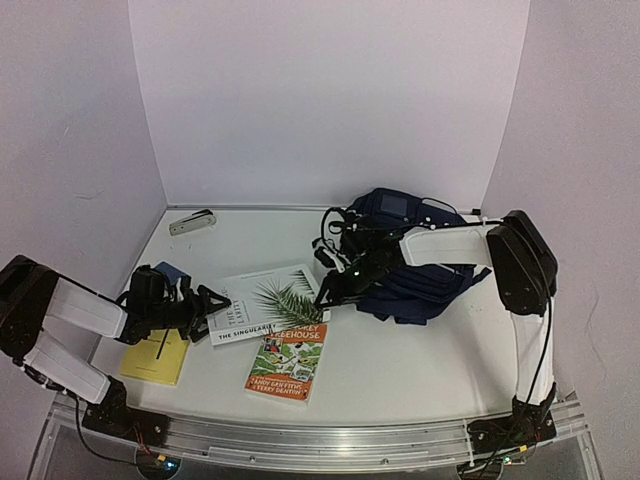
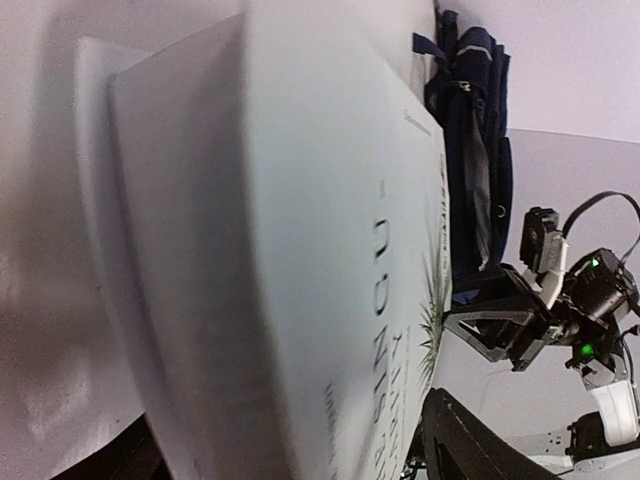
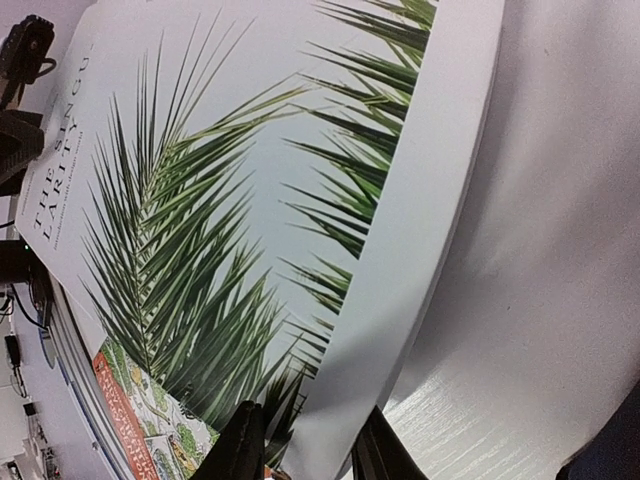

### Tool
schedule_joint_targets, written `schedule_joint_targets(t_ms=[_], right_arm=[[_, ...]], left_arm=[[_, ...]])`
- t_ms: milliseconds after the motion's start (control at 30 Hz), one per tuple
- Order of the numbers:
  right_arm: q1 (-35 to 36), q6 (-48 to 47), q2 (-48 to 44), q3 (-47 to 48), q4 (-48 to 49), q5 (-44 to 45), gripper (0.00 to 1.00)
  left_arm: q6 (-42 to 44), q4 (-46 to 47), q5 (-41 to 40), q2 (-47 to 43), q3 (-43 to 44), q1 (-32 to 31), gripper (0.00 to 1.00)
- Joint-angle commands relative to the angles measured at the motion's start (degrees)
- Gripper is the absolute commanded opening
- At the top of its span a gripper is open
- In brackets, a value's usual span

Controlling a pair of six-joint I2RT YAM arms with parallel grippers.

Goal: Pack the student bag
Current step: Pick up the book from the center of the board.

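The student bag (image 1: 420, 285), dark navy, lies at the back right of the table and also shows in the left wrist view (image 2: 475, 150). To the left of it lies a white book with a palm-leaf cover (image 1: 262, 300). My right gripper (image 1: 325, 290) is shut on this book's right corner: the wrist view has one finger on the cover and one under the edge (image 3: 305, 455). My left gripper (image 1: 207, 300) stands open at the book's left edge. The book (image 2: 300, 250) fills that wrist view, with one finger (image 2: 470, 440) showing on each side of it.
An orange picture book (image 1: 288, 362) lies partly under the white book's near edge. A yellow book (image 1: 157, 357) rests below the left arm, with a blue object (image 1: 172, 272) behind it. A small grey stapler-like item (image 1: 192, 222) sits at the back left.
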Motion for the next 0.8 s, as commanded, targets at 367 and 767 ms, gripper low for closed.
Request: schedule_joint_targets(t_ms=[367, 767], right_arm=[[0.29, -3.24, 1.57, 2.14, -5.42, 2.15, 0.33], [0.18, -16.8, -12.01, 8.91, -17.95, 10.75, 0.6]], left_arm=[[-3.87, 15.44, 3.66, -2.55, -1.19, 0.25, 0.4], [-1.4, -7.62, -4.79, -21.89, 4.91, 0.2, 0.16]])
